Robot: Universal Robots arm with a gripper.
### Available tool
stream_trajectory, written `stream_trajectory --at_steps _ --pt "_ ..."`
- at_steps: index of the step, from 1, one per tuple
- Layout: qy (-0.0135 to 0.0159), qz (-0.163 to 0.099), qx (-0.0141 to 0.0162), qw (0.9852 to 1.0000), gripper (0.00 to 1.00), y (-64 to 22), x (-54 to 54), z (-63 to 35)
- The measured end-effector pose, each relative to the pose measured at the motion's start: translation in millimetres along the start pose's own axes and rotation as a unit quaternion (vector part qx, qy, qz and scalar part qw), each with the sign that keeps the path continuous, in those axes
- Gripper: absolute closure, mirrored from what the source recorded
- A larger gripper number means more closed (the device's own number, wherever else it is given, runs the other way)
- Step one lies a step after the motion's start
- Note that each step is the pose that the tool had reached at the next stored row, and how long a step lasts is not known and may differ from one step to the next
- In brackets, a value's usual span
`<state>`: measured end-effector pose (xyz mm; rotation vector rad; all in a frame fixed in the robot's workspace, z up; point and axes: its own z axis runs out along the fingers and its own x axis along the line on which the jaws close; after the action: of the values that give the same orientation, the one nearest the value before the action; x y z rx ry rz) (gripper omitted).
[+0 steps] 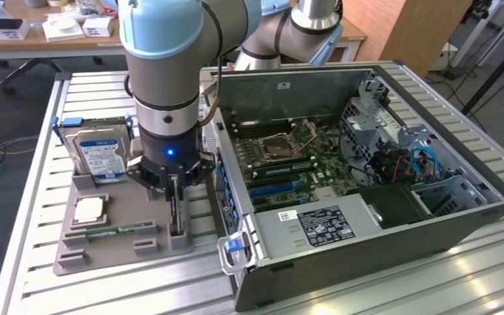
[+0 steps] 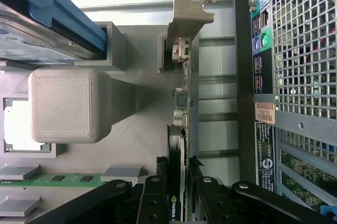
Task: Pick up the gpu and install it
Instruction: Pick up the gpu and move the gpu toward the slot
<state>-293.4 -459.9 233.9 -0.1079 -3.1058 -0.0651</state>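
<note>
Presently, the gripper (image 2: 178,182) is pinched across the upper edge of the gpu (image 2: 185,97), which stands on edge in the grey holder tray (image 1: 112,223) beside the computer case (image 1: 340,275), evidently slotted upright to expose both faces for gripping.

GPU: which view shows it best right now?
Wrist view: the gpu sits edge-on, metal bracket at one end, gripper shut on its two faces. Exterior view gives a thin dark edge standing in the grey holder under the gripper.
</note>
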Motion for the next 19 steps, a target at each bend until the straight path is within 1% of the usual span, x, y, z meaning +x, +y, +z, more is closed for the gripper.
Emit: stream_trajectory --at_steps 6,10,14,19 --pt "0.0 0.0 0.0 1.0 0.74 0.0 0.0 -0.1" --pt "0.0 0.0 0.0 1.0 0.74 0.1 0.2 -3.6" --pt "0.0 0.0 0.0 1.0 0.74 0.5 0.4 -11.2" --pt "0.0 0.0 0.0 1.0 0.74 1.0 0.9 -25.1"
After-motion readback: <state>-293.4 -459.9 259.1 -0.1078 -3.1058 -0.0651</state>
